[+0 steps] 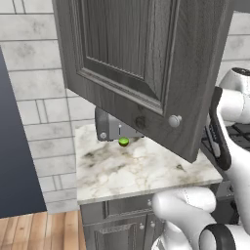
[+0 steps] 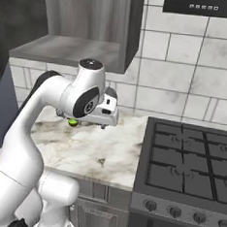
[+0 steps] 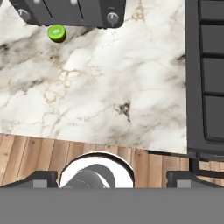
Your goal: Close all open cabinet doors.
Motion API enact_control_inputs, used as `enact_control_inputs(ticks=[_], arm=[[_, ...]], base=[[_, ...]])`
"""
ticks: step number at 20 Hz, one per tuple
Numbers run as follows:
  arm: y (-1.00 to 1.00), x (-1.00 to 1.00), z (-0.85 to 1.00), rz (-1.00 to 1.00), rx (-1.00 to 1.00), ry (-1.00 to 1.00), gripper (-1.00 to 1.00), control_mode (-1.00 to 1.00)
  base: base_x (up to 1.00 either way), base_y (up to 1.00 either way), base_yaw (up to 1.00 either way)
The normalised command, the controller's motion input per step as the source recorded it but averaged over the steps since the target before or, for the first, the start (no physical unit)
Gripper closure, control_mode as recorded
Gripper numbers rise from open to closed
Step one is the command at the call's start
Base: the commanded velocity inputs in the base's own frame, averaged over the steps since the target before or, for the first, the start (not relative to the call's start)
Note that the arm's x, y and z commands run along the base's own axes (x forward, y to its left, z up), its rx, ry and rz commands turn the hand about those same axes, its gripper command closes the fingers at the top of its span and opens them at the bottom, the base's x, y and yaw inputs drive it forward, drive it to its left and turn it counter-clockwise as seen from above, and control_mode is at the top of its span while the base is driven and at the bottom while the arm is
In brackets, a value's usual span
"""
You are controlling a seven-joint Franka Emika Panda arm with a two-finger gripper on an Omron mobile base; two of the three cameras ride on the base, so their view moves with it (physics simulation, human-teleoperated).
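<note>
Cabinet door (image 1: 146, 63) swung wide open, looming across the top of the left base view, dark grey wood grain, recessed panel facing out, small round silver knob (image 1: 174, 120) near its lower free corner. Hangs out over the marble counter (image 1: 141, 171), well above it. Open cabinet box (image 2: 79, 29) seen from the right base view, bare shelf inside, mounted on the tiled wall left of the stove (image 2: 188, 166).

Claw (image 3: 112, 180) pointing straight down at the counter, fingers (image 3: 43, 179) spread wide apart, gripping nothing. Hand sits low, beneath the cabinet and under the level of the door, not touching it; door up and off to the arm's left.

Toaster (image 1: 114, 128) tucked at the back of the counter under the door, small green round fruit (image 1: 123, 142) just in front of it. Wooden floor (image 3: 43, 153) showing past the counter edge.
</note>
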Motion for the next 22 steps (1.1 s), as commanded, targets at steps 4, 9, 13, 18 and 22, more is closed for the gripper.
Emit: enact_control_inputs(ticks=[4,9,13,18,22], arm=[[0.02,-1.00,0.00,0.00,0.00,-0.19,-1.00,-1.00],[0.34,-0.97,0.00,0.00,0.00,-0.20,-1.00,-1.00],[0.75,-0.88,0.00,0.00,-0.05,-0.15,-1.00,-1.00],[0.78,-0.96,0.00,0.00,-0.08,-0.15,-1.00,-1.00],[0.57,-1.00,0.01,0.01,-0.08,-0.15,-1.00,-1.00]], base=[[0.00,0.00,0.00],[0.00,0.00,0.00],[0.00,0.00,0.00],[0.00,0.00,0.00],[0.00,0.00,0.00]])
